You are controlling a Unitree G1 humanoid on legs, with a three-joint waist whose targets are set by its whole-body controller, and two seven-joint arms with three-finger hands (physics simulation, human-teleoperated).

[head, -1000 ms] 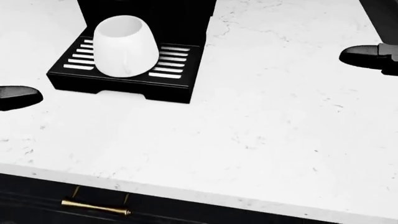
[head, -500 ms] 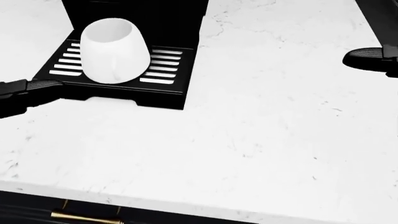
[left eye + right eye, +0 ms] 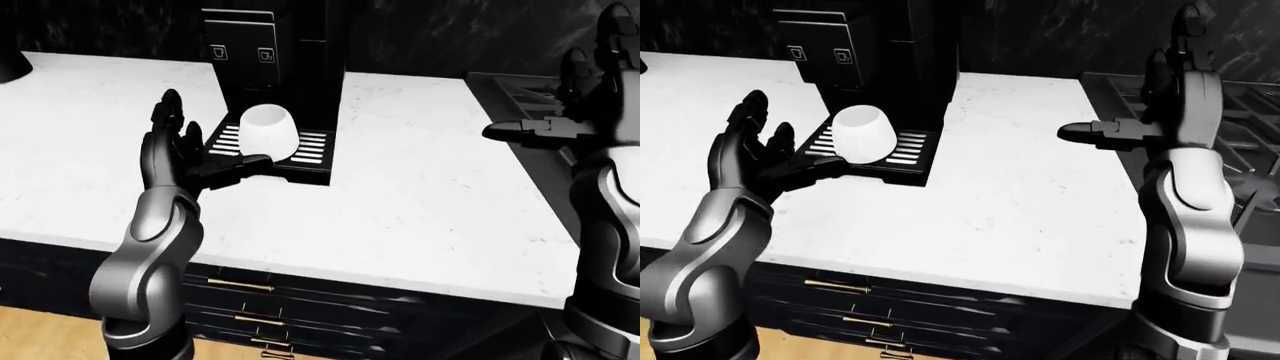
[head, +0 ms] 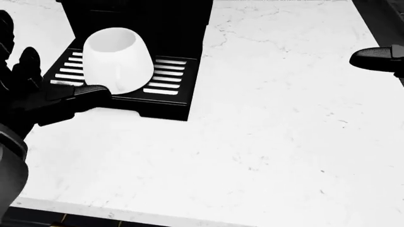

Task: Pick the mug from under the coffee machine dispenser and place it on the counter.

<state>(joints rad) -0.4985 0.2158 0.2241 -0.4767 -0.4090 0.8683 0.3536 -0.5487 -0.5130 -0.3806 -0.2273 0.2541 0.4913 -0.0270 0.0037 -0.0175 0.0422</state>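
Mug (image 4: 117,60): upright on coffee machine (image 3: 280,75) drip tray, under the dispenser | left hand (image 3: 185,161): fingers spread, I hold it just left of mug, ready to grasp | right hand (image 3: 1160,124): open, far right, clear.

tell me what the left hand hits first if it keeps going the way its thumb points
Probably the mug. The left hand is open, its thumb aimed across the drip tray toward the mug's base, though depth is unclear and it may pass just short of it.

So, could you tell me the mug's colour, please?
Plain white mug, clearest in the head view.
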